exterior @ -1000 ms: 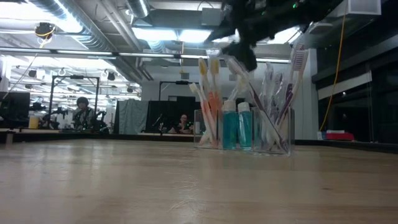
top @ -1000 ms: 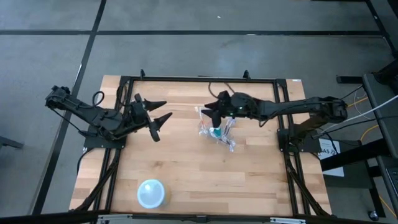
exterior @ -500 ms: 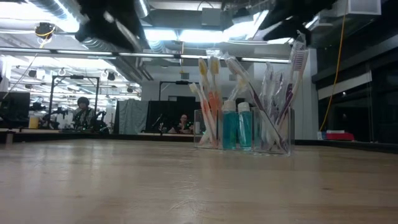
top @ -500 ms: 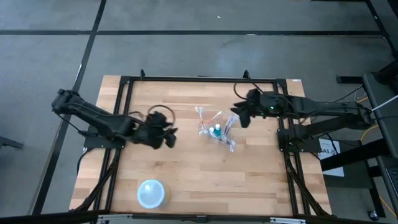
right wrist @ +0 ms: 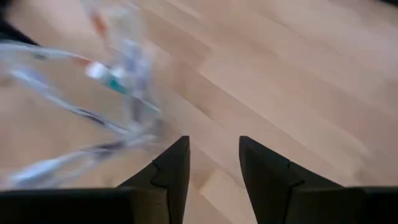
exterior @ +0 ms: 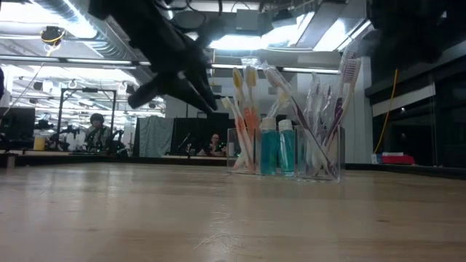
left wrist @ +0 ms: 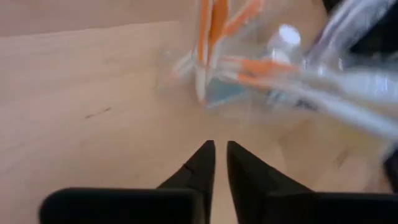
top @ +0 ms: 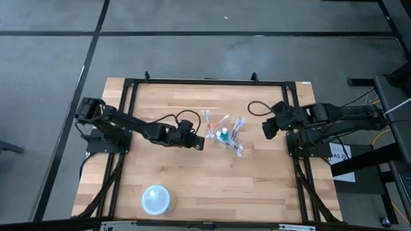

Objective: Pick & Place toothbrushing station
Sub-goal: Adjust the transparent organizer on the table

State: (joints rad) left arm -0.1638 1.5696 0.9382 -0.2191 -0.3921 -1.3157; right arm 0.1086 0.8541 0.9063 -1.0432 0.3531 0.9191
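The toothbrushing station [top: 223,135] stands upright on its base at the middle of the wooden table. It is a clear plastic cup [exterior: 320,156] holding white toothbrushes [exterior: 246,109] with orange or purple accents and two teal bottles [exterior: 269,151]. My left gripper [top: 200,142] hangs just left of it, slanting down. Its fingers [left wrist: 205,163] are nearly together and touch nothing. The station [left wrist: 249,68] shows blurred ahead of them. My right gripper [top: 265,130] stands open near the table's right side, clear of the station [right wrist: 106,81].
A pale blue round bowl [top: 156,199] sits near the table's front edge, left of centre. A black frame [top: 205,82] runs around the tabletop. Bare wood lies between the station and the bowl. People show in the room behind the table [exterior: 96,131].
My left gripper has swung from the table's left toward the station, come down, rolled over and shut. My right gripper has drawn back from over the station toward the table's right edge. The station has stayed in place.
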